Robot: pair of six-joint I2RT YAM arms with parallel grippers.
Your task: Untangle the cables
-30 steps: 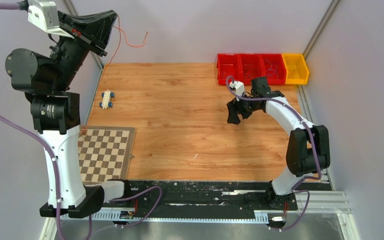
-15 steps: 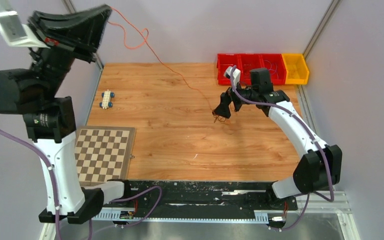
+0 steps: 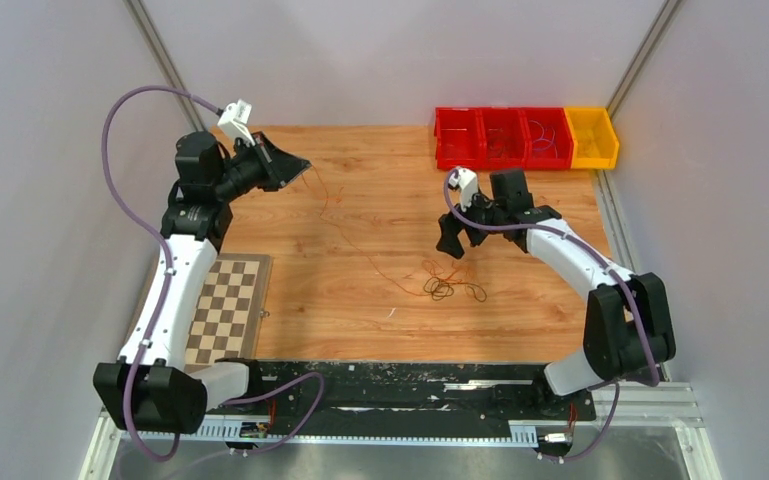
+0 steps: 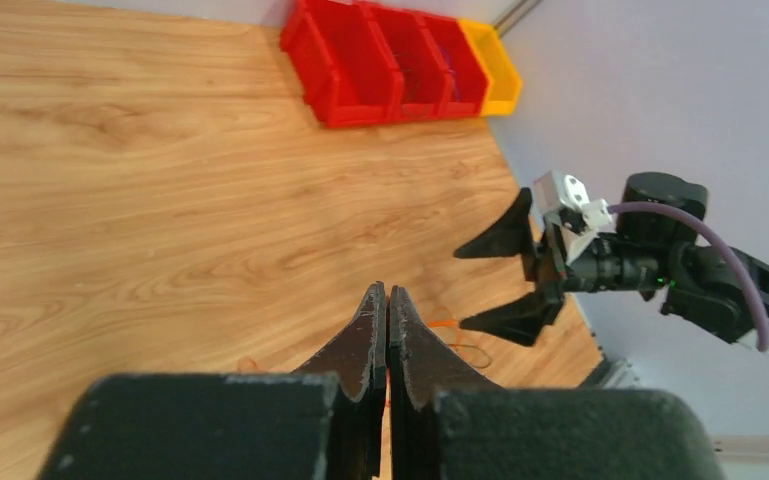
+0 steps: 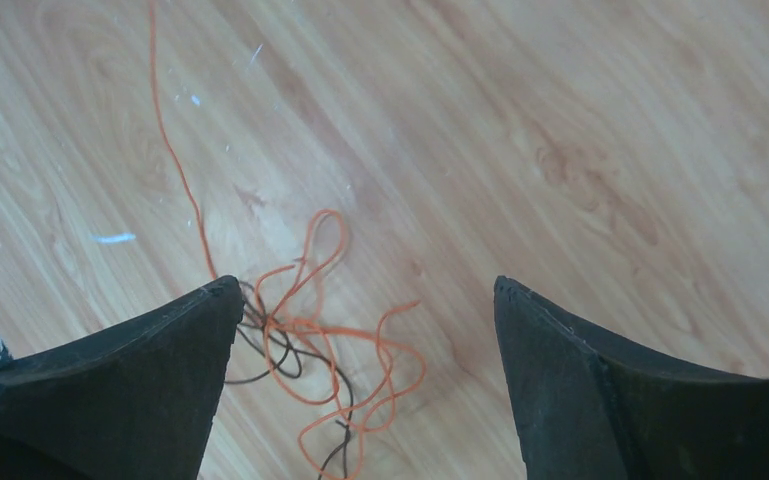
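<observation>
From above, the cables (image 3: 446, 286) lie as a small knot of orange and dark loops on the wooden table (image 3: 360, 320), just in front of the right pincer (image 3: 452, 240). One long orange strand (image 3: 360, 238) trails away from the knot toward the left pincer (image 3: 303, 166), so the step in hand looks like drawing one wire out of the tangle. The next move calls for the right arm to drop onto the knot and pin or pick the dark loops while the left keeps its end taut. The red bins (image 3: 500, 138) sit at the far edge, side by side. In the left wrist view, the left pincer (image 4: 387, 296) is clenched, jaws pressed flat together. The wire itself is too thin to make out between them, but the strand leading to the tips suggests it is gripped there. The right pincer (image 4: 460, 288) shows across the table, spread wide. In the right wrist view, the right pincer (image 5: 367, 290) is released, jaws fully apart and holding nothing. It hangs over the knot (image 5: 310, 365), whose dark loops slip under one fingertip (image 5: 215, 305); it does not touch them.
</observation>
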